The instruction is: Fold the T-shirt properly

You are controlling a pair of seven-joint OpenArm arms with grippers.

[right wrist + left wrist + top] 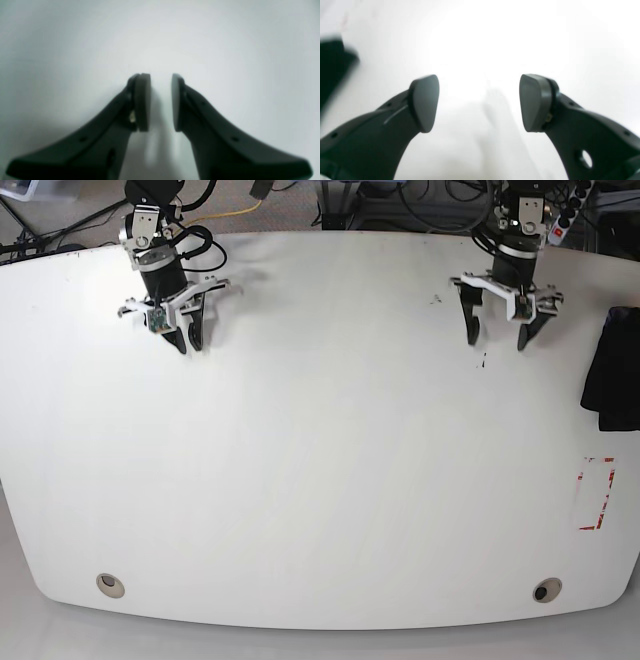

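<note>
- Only the base view takes in the whole white table (320, 480); each wrist view gives its own fingers against mostly bare, blurred white.
- The shirt (612, 370) lies folded at the table's edge on the base view's right, partly cut by the frame; its print and label cannot be made out.
- In the left wrist view a dark blurred patch at the left edge is probably the shirt (332, 67); the right wrist view has none of it.
- The left gripper (497, 340) is near the far edge, near the shirt but apart from it. Its fingers are spread wide with nothing between them (479, 102).
- The right gripper (185, 340) is at the far corner on the other side, well apart from the shirt. Its pads stand a narrow gap apart, pinching nothing (161, 102).
- A red rectangle outline (597, 494) is marked on the table nearer than the shirt.
- Two round holes (110, 585) sit near the table's near edge.
- Cables (400, 200) clutter the floor beyond the table.
</note>
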